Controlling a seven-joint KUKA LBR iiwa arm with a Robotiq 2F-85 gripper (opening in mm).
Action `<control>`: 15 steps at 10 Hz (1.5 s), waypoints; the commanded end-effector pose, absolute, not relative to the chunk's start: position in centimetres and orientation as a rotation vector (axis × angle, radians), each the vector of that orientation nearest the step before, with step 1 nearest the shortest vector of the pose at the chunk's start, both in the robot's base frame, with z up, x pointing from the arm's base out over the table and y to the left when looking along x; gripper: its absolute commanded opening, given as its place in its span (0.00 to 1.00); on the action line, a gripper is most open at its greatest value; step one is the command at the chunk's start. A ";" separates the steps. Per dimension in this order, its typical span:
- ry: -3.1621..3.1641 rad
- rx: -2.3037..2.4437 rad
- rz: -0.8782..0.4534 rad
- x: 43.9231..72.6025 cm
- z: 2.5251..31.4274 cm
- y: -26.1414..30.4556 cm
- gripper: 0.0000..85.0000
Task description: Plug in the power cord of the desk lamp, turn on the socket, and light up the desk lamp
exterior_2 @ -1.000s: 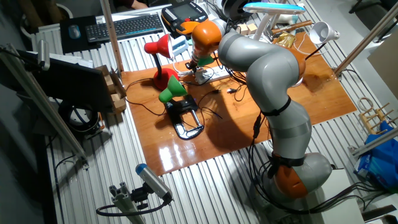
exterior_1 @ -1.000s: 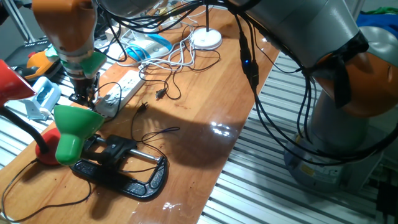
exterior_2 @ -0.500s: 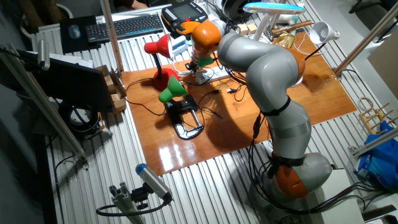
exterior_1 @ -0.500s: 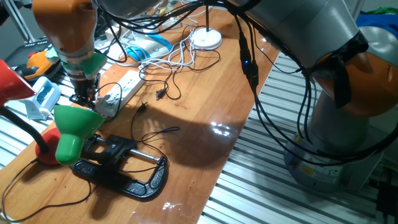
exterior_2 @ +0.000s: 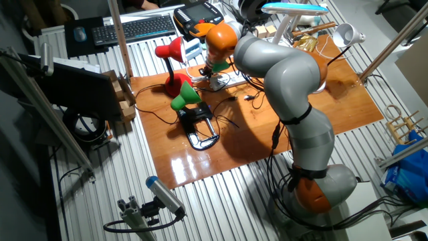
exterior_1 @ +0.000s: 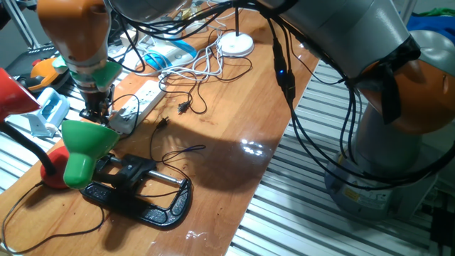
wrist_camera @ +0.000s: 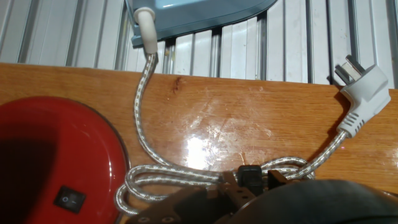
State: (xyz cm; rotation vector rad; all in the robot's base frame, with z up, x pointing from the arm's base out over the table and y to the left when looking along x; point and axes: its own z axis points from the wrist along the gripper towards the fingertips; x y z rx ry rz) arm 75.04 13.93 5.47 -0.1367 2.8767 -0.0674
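Note:
The white socket strip (exterior_1: 142,101) lies along the table's left side, also in the other fixed view (exterior_2: 226,80). My gripper (exterior_1: 97,111) points down over the strip's near end, also in the other fixed view (exterior_2: 209,75). In the hand view my gripper (wrist_camera: 249,182) is shut on a small black plug (wrist_camera: 249,173), just above the table. The green desk lamp (exterior_1: 84,146) stands on a black clamp base (exterior_1: 142,193) just in front of the gripper. A thin black cord (exterior_1: 125,97) loops beside the gripper.
A red lamp (exterior_1: 14,91) with a round red base (wrist_camera: 56,162) stands left of the gripper. A white plug (wrist_camera: 359,98) on a braided cord (wrist_camera: 142,93) lies near the table edge. Two loose black plugs (exterior_1: 183,108) and a white round lamp base (exterior_1: 235,45) lie further along.

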 end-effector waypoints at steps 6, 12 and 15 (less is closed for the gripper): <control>2.877 -0.135 -0.067 75.2 5.3 14.0 0.40; 2.877 -0.140 -0.067 75.3 5.1 13.9 0.40; 2.876 -0.142 -0.065 75.3 5.0 13.9 0.40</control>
